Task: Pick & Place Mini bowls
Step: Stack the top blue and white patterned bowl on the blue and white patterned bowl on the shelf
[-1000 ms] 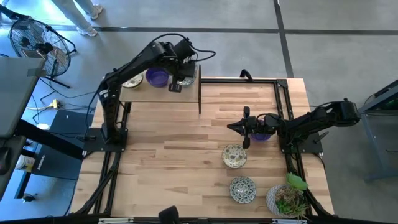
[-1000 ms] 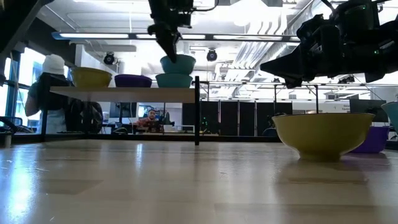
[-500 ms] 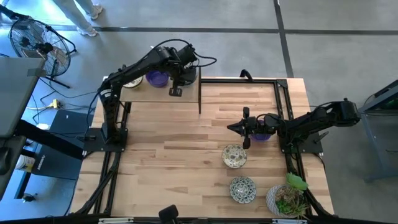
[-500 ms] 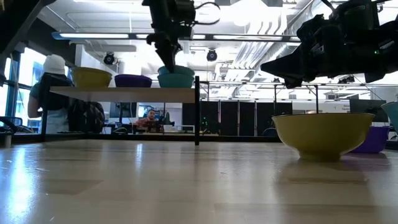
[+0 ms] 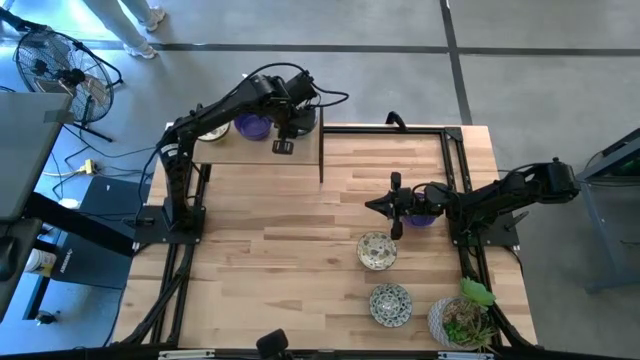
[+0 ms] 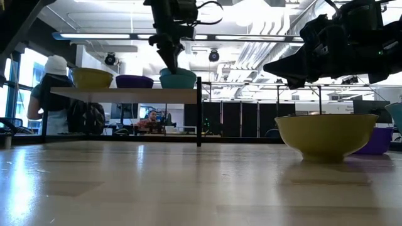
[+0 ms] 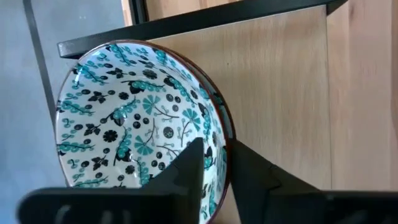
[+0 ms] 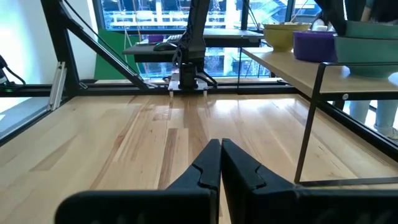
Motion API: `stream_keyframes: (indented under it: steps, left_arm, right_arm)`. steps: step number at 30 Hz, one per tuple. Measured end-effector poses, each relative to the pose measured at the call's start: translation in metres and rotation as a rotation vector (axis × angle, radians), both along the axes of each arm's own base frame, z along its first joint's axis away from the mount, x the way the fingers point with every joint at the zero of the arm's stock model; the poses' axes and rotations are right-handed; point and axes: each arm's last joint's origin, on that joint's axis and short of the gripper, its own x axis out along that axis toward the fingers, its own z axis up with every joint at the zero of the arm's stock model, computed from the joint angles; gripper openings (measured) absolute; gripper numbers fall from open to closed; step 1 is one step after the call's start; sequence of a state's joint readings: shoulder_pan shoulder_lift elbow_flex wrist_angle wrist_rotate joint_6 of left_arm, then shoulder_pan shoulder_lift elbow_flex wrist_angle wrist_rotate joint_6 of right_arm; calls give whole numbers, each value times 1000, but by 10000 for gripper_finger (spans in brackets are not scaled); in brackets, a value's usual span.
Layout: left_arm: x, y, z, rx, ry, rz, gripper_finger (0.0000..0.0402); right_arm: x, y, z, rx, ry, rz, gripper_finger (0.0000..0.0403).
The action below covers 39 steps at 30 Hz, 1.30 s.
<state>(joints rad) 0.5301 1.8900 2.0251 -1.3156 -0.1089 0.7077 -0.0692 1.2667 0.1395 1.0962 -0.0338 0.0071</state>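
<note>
Left gripper (image 7: 214,165) straddles the rim of the white teal-floral mini bowl (image 7: 134,127) seated at the raised wooden shelf's (image 7: 280,81) corner, jaws loosening to leave it; right gripper (image 8: 221,163) pressed together, idle over mid-table

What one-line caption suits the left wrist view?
Left gripper straddling the rim of a teal floral mini bowl resting on the wooden shelf.

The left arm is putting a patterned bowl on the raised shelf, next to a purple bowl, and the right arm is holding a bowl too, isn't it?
Not quite. The right gripper is shut and holds nothing, as the right wrist view shows. The left gripper does straddle the patterned bowl's rim on the shelf, beside the purple bowl.
</note>
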Motion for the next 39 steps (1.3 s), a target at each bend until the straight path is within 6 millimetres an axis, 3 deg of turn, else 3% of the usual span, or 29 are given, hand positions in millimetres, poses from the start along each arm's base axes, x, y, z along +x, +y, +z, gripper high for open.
stream_keyframes:
  steps: [7, 12, 39]
  left_arm:
    - [-1, 0, 1, 3, 2, 0, 111]
    - [-9, -5, 11, 12, -7, 1, 114]
    - [-14, -8, 17, 27, -3, -35, 120]
  right_arm:
    - [0, 0, 0, 0, 0, 0, 2]
    - [0, 0, 0, -5, 0, 1, 1]
    - [0, 0, 0, -6, 0, 1, 1]
